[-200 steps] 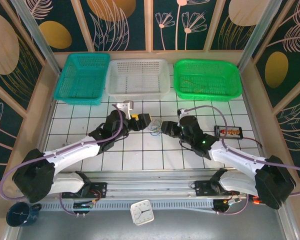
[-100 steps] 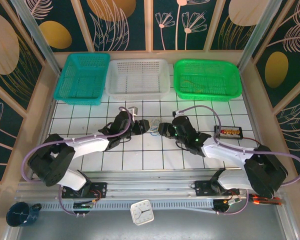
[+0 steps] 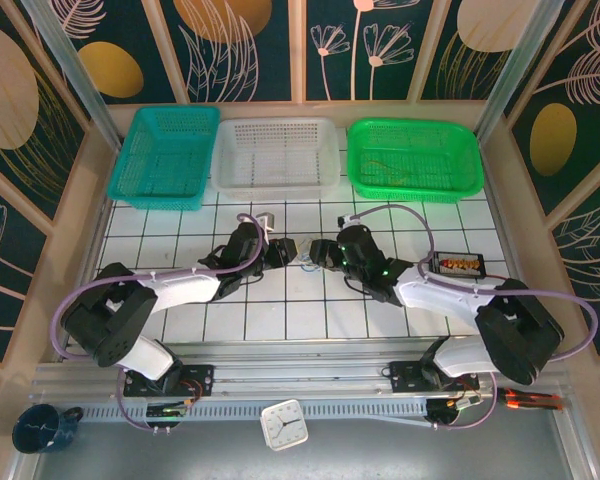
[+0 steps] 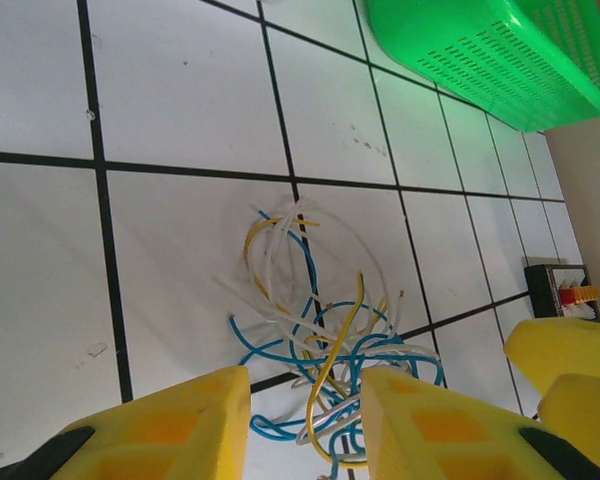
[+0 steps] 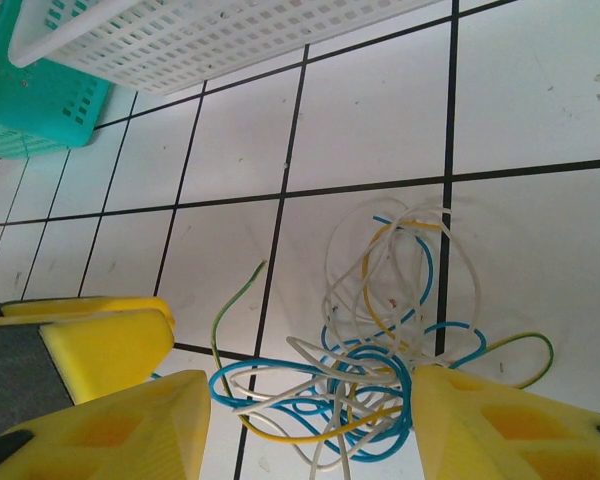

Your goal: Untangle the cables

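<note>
Looking down from above, two arms reach to the middle of a white tiled table (image 3: 140, 240). The left gripper (image 3: 283, 252) and right gripper (image 3: 320, 252) sit either side of the cables (image 3: 305, 260), a small tangle at frame centre.

In the left wrist view, yellow fingers (image 4: 170, 425) stand apart at the bottom edge. Blue, yellow and white strands run between them, unclamped.

In the right wrist view, wider-set fingers (image 5: 510, 425) at the bottom edge flank the tangle's lower loops, gripping nothing.
</note>
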Robot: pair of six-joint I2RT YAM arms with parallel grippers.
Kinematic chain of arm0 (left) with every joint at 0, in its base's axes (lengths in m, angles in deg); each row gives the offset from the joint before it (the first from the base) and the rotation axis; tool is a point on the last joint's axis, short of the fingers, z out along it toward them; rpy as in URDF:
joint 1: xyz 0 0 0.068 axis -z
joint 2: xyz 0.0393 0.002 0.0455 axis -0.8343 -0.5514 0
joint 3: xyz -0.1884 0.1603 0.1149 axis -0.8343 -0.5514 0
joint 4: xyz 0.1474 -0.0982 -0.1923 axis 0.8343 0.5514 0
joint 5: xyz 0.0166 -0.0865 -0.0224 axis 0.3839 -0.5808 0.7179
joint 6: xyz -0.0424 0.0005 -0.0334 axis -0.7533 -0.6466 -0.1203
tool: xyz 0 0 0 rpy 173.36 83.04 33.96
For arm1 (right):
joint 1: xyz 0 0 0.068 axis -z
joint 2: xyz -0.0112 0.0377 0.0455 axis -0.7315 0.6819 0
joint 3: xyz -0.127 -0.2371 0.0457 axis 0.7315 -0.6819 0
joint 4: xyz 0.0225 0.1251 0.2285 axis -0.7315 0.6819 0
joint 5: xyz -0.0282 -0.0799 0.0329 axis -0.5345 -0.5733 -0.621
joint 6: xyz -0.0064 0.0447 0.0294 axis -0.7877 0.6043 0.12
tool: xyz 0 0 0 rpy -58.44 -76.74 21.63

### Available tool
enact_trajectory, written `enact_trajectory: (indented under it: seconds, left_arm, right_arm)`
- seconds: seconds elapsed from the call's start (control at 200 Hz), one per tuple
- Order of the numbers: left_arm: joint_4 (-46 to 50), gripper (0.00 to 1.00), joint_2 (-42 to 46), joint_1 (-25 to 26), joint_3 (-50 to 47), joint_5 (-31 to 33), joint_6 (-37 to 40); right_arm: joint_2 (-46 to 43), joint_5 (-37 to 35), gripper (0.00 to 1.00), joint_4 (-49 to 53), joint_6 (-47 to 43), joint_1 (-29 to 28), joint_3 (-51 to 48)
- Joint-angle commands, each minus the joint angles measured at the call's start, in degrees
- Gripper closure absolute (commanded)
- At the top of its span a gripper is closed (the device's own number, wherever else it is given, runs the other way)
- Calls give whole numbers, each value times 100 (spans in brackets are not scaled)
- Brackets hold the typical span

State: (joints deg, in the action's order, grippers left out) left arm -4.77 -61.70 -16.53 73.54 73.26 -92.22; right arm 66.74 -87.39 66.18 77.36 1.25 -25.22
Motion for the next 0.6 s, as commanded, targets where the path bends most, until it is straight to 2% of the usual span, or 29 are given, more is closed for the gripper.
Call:
enact_trajectory:
  seconds: [0.0, 0.19, 0.415, 0.595]
  left_arm:
    - [-296, 66, -75, -35, -95, -134, -78]
    - [-446, 67, -176, -30, -115, -242, -150]
    - [-606, 74, -275, -29, -148, -358, -213]
    - [-637, 85, -269, -32, -162, -380, -203]
  right_arm:
    - [148, -84, 44, -237, -98, -39, 211]
    - [355, -26, 45, -364, -58, -39, 262]
    - [511, 40, 48, -486, -24, -36, 250]
    - [610, 40, 51, -549, 1, -34, 201]
